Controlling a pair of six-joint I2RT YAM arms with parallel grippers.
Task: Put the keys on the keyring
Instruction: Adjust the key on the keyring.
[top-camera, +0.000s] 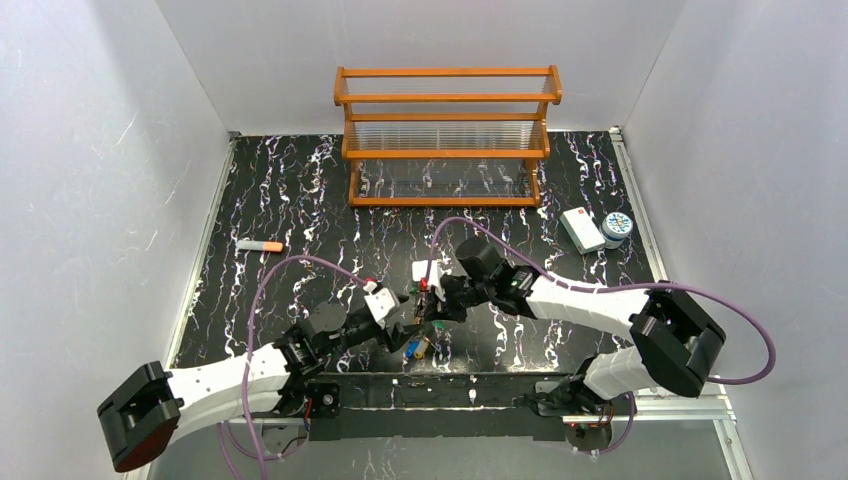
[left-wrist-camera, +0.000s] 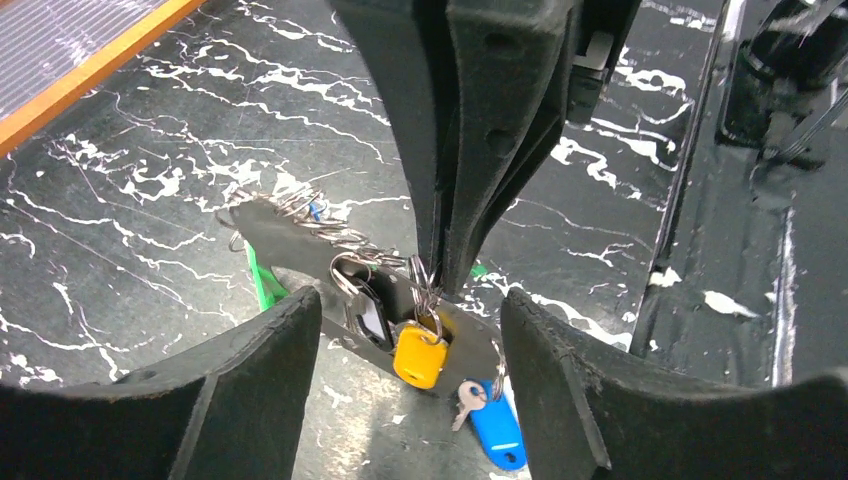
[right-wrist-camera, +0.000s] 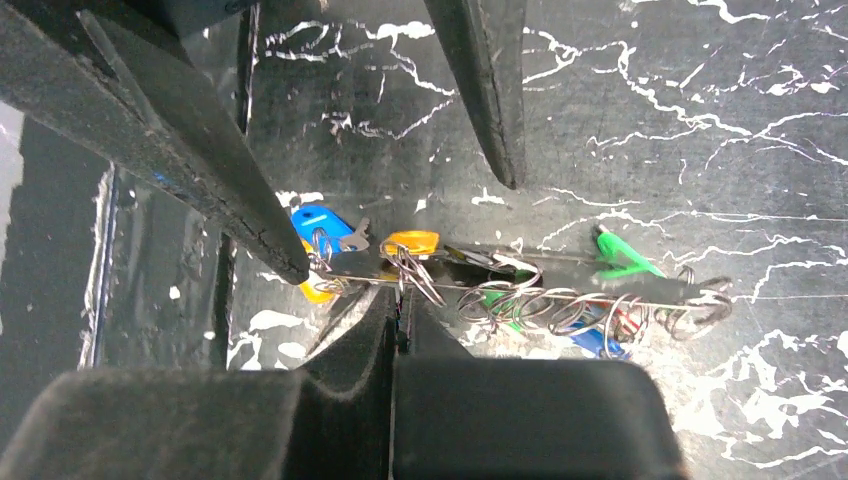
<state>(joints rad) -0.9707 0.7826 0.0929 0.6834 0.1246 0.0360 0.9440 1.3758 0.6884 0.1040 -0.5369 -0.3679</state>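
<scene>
Keyring pinched between pressed-together right fingers; left fingers spread, flanking it; both arms angled inward, wrists meeting.

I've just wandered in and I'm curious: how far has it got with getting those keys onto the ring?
Mostly done, it seems. Done: several keys, on small rings, hang threaded along the keyring. In hand: the right gripper is shut on the keyring, and the left gripper stands open on either side of it. Left: a blue-tagged key by the loop's end; I cannot tell whether it is threaded yet.
</scene>
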